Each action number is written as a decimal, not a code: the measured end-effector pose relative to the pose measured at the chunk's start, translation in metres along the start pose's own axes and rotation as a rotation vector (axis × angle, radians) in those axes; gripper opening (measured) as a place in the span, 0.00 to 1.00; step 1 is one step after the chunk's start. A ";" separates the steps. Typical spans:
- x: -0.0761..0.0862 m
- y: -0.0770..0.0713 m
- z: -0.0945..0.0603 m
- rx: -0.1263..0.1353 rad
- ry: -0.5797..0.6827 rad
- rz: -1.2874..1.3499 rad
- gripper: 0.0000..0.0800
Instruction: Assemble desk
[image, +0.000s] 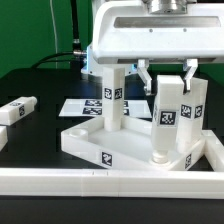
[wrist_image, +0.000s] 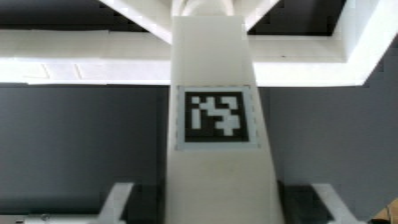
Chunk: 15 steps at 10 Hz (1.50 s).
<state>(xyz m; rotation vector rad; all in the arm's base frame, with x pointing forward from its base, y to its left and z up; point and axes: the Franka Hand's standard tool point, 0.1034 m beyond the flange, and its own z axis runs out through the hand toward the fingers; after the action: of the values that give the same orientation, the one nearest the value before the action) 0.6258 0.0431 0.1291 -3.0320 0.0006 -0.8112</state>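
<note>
The desk's white rimmed slab (image: 95, 143) lies flat on the dark table. One square leg (image: 112, 98) stands upright at its far corner on the exterior view's left. My gripper (image: 168, 78) is shut on a second tagged leg (image: 169, 118), holding it upright with its foot at the near corner socket (image: 162, 158) on the exterior view's right. A third leg (image: 198, 105) stands just behind it. In the wrist view the held leg (wrist_image: 217, 110) runs straight out between my fingers (wrist_image: 118, 200) toward the slab (wrist_image: 89, 50); my gripper (wrist_image: 217, 205) clasps its sides.
A loose tagged leg (image: 18, 110) lies on the table at the exterior view's left. The marker board (image: 80, 105) lies flat behind the slab. Long white border rails (image: 100, 182) run along the front and the exterior view's right (image: 216, 150).
</note>
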 end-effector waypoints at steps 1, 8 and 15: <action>-0.001 0.000 0.001 -0.001 -0.002 -0.001 0.36; -0.008 -0.003 0.012 -0.006 0.016 -0.024 0.36; -0.009 -0.003 0.012 -0.008 0.024 -0.024 0.80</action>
<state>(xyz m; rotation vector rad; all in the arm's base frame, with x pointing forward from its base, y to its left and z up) 0.6243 0.0461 0.1142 -3.0357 -0.0323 -0.8507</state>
